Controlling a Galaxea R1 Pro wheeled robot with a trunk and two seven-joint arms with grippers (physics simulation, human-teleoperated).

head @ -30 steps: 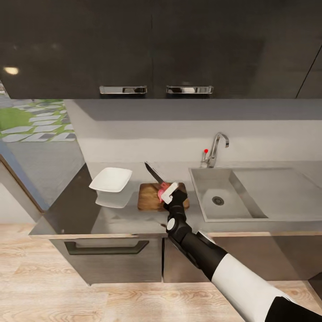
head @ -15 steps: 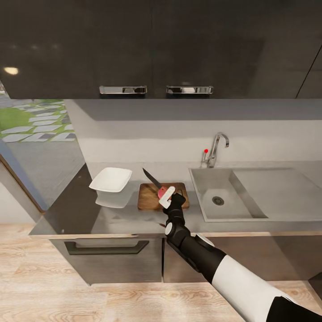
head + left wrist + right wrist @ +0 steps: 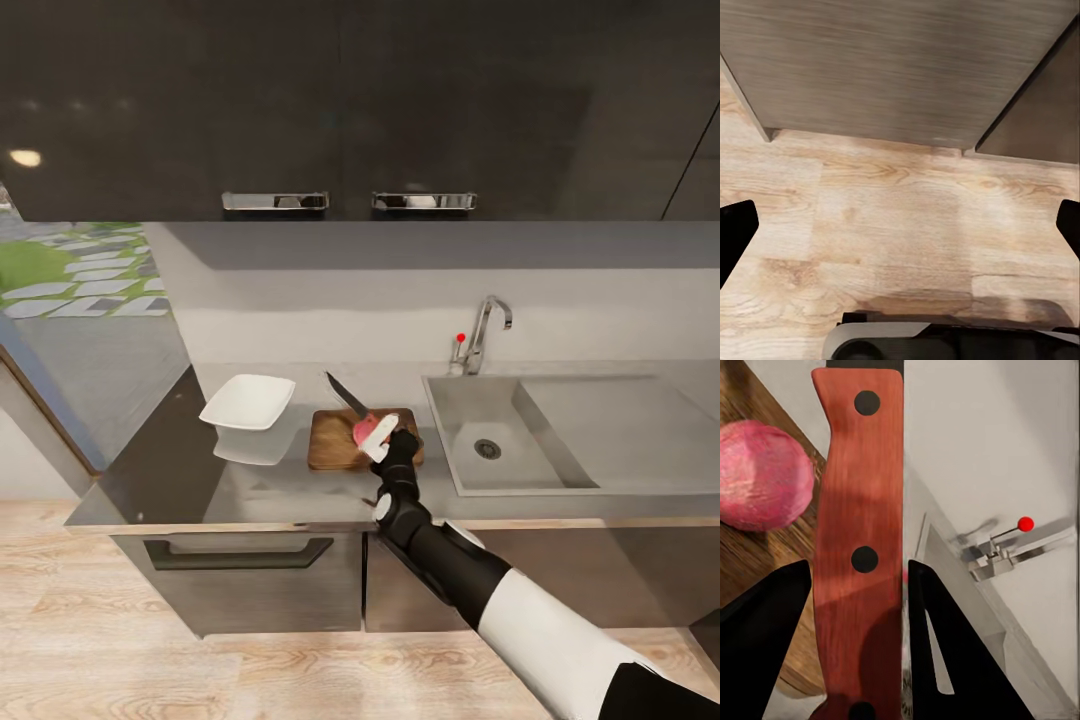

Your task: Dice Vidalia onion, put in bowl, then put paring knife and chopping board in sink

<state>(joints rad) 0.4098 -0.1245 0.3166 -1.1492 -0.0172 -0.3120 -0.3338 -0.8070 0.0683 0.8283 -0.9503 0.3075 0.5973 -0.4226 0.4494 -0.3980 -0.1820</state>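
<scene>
We see the bowl [image 3: 248,401] sitting on the countertop [image 3: 180,470], left of the chopping board [image 3: 333,444]. The Vidalia onion [image 3: 761,476] rests on the board. Our right gripper [image 3: 381,440] is pinching the paring knife [image 3: 347,395] by its handle, blade angled up-left over the board and onion. The sink [image 3: 480,420] lies right of the board, with the faucet [image 3: 484,330] behind it. Left gripper [image 3: 900,225] is spread wide over wood floor [image 3: 900,217].

We're in a home kitchen: grey countertop [image 3: 270,480], steel sink [image 3: 500,440] with chrome faucet [image 3: 485,330] right of centre, dark cabinets [image 3: 300,110] overhead.
</scene>
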